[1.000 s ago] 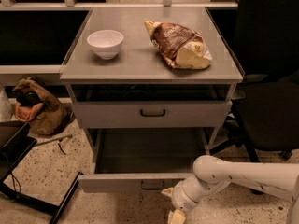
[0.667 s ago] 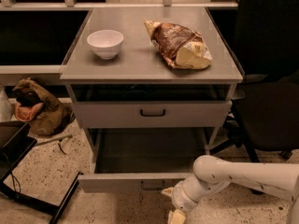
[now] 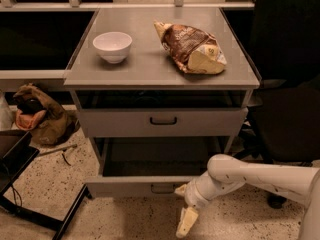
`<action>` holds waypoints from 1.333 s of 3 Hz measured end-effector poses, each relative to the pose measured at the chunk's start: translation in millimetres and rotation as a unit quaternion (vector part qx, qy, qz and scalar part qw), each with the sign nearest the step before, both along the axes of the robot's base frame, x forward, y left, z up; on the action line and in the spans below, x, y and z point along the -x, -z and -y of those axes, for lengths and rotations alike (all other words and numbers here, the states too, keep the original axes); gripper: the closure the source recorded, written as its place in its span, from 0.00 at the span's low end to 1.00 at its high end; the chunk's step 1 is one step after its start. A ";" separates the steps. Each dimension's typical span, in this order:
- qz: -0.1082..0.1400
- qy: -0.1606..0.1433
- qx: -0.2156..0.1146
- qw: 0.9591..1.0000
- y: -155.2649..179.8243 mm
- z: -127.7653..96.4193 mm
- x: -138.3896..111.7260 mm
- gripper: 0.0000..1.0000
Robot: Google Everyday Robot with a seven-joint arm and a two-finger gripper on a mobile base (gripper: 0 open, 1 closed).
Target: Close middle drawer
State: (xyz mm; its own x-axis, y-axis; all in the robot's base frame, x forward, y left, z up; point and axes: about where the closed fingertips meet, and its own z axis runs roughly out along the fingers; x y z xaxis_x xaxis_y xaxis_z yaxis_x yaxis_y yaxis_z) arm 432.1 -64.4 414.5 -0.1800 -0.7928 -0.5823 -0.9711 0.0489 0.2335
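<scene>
One gripper (image 3: pixel 181 208), apparently spread and empty, hangs before the middle drawer (image 3: pixel 125 186); bowl (image 3: pixel 113 46), bag (image 3: pixel 192 49) above.

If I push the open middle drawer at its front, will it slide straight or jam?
The middle drawer looks rigid metal and its tray seems empty, so likely light. The gripper sits at the front, right of the handle; an off-centre push might skew it slightly.

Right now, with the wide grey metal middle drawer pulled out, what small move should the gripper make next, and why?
Probably press the gripper forward against the low front of the wide grey metal middle drawer. It stands pulled out, tray exposed, and the gripper sits just beside its small centre handle.
</scene>
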 end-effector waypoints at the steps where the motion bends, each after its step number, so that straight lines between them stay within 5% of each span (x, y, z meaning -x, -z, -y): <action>1: 0.037 0.011 0.009 0.999 -9.3 11.1 -40.2 0.00; 2: 0.037 0.011 0.009 0.999 -9.2 11.1 -40.2 0.00; 4: 0.077 0.050 0.017 0.996 20.2 24.1 -104.0 0.00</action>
